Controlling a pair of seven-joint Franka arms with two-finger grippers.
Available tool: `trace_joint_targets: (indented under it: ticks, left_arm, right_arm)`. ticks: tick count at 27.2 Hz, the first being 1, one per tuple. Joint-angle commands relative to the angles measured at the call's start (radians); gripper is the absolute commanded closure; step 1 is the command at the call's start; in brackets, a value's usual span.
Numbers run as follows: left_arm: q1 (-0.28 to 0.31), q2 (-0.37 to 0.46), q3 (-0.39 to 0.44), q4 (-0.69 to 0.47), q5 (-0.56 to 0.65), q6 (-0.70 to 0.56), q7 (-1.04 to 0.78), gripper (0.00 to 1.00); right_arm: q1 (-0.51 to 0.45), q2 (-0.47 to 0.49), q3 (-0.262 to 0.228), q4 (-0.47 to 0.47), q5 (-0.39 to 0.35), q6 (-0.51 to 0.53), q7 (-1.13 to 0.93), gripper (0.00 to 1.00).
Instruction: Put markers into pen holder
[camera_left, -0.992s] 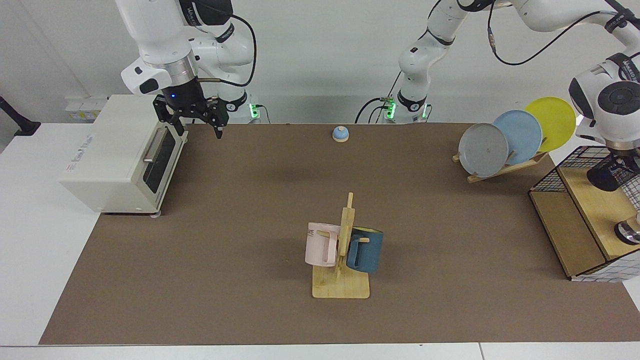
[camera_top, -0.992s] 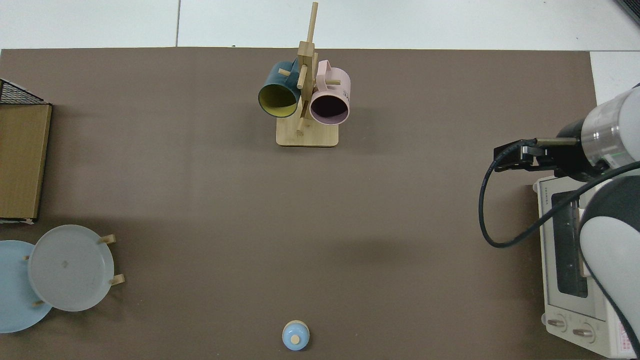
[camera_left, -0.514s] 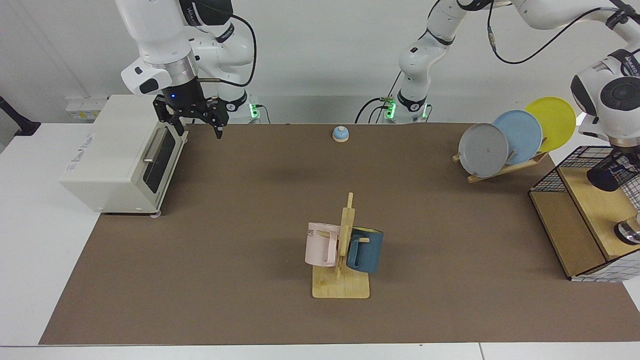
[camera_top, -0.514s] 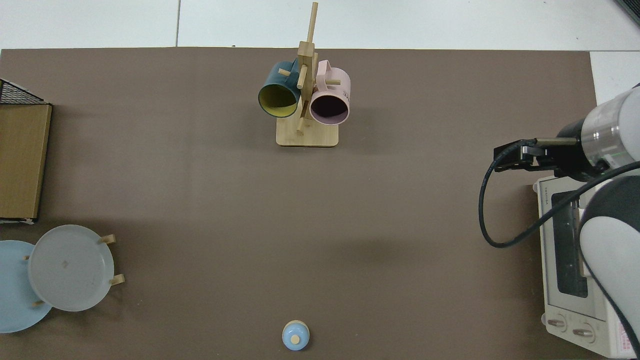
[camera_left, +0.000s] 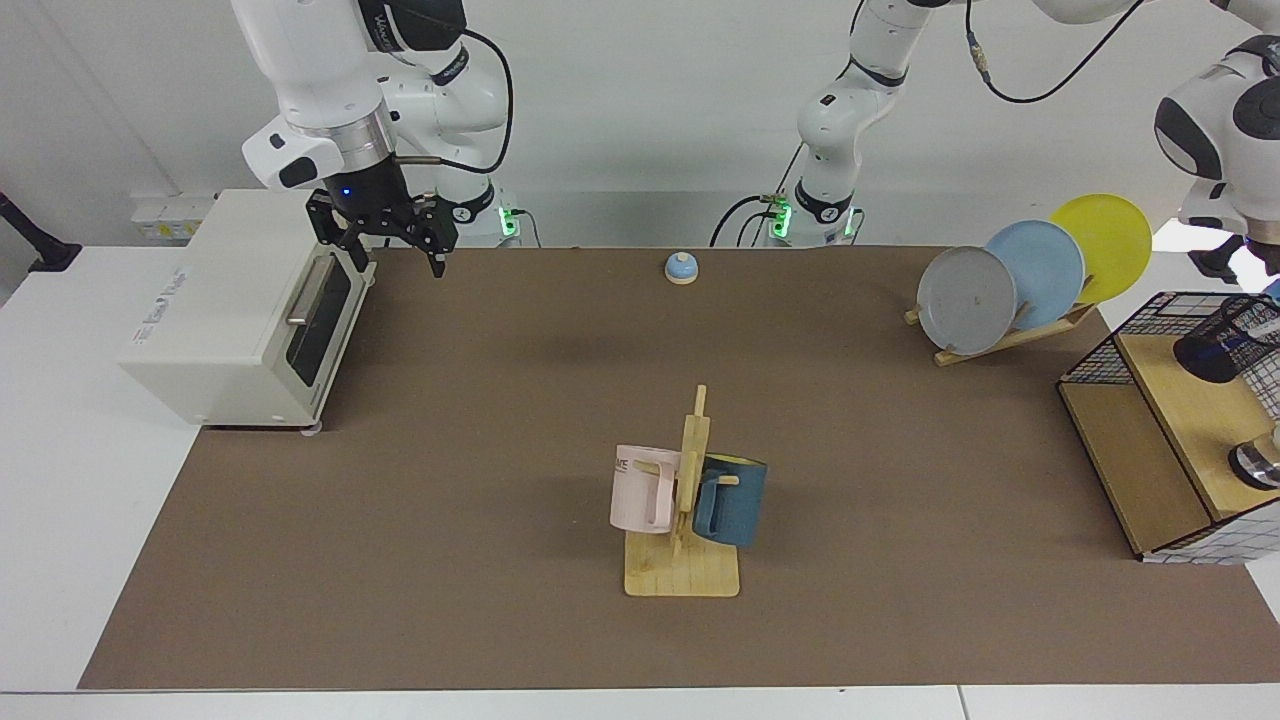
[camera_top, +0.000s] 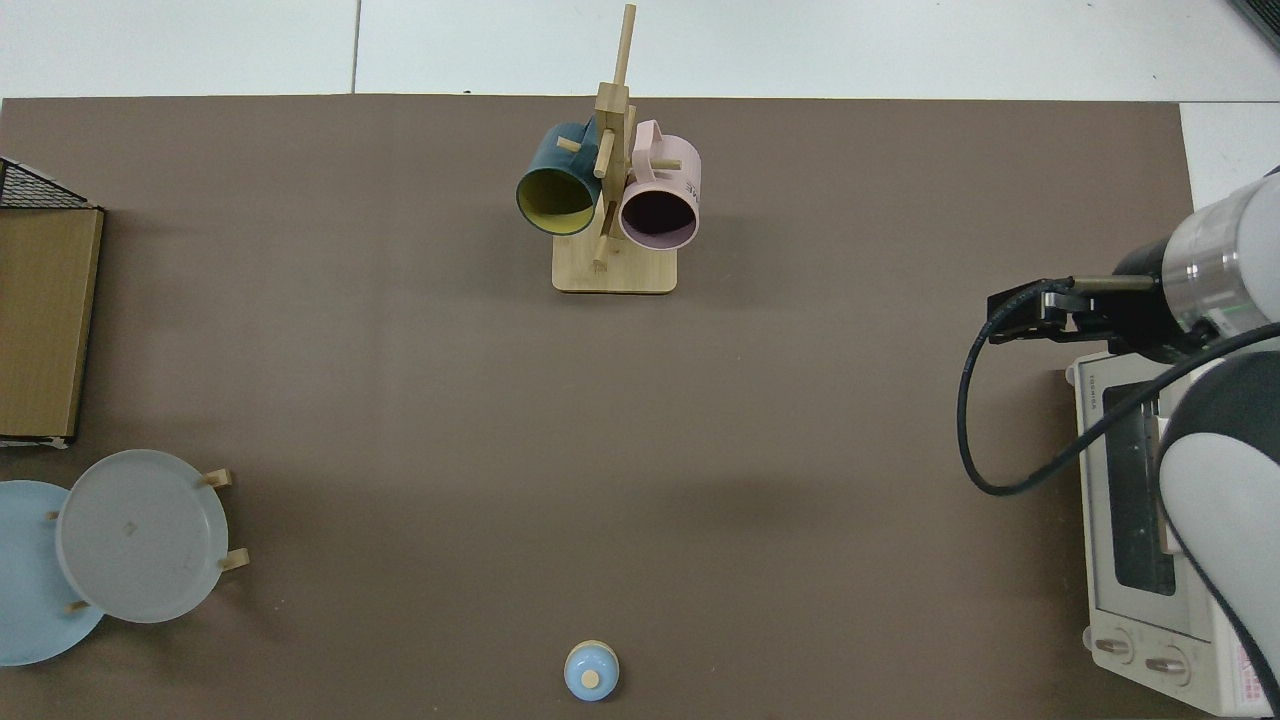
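Observation:
The pen holder (camera_left: 1222, 346), a black wire-mesh cup, stands on the upper wooden shelf of the wire basket at the far right of the facing view. My left gripper (camera_left: 1240, 262) hangs just above it, cut off by the picture's right edge. A small blue bit (camera_left: 1272, 291) shows at that edge under the hand; I cannot tell whether it is a marker. No other marker shows. My right gripper (camera_left: 392, 250) waits open and empty beside the toaster oven, and the same gripper (camera_top: 1012, 314) shows in the top view.
A white toaster oven (camera_left: 240, 310) stands at the left. A wooden rack with a pink and a blue mug (camera_left: 685, 500) is mid-table. A plate rack (camera_left: 1020, 280), a blue bell (camera_left: 681, 267) and the wire basket with wooden shelves (camera_left: 1150, 440) stand around.
My left arm's hand has risen from down at the pen holder to well above it. The right arm has not moved.

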Motion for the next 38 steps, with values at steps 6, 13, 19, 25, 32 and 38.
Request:
trace_joint_targets:
  ticks: [6, 13, 19, 25, 32, 38]
  left_arm:
    - [-0.212, -0.097, 0.126, 0.065, -0.270, -0.174, -0.060, 0.00]
    - [-0.416, -0.142, 0.294, 0.071, -0.414, -0.295, -0.264, 0.00]
    - [-0.574, -0.154, 0.450, 0.080, -0.566, -0.405, -0.445, 0.00]
    - [-0.670, -0.157, 0.532, 0.106, -0.672, -0.493, -0.652, 0.00]
    - [-0.719, -0.182, 0.521, 0.109, -0.733, -0.548, -0.948, 0.00]
    - [-0.723, -0.191, 0.486, 0.108, -0.786, -0.591, -1.227, 0.00]
  right_arm:
    - [-0.010, -0.005, 0.005, -0.006, 0.003, 0.019, -0.020, 0.00]
    - [-0.010, -0.005, 0.006, -0.006, 0.003, 0.019, -0.020, 0.00]
    - [-0.010, -0.005, 0.005, -0.006, 0.003, 0.019, -0.020, 0.00]
    - [-0.010, -0.005, 0.006, -0.006, 0.003, 0.019, -0.020, 0.00]
    - [-0.010, -0.005, 0.006, -0.006, 0.003, 0.019, -0.020, 0.00]
    - [-0.010, -0.005, 0.007, -0.006, 0.003, 0.019, -0.020, 0.00]
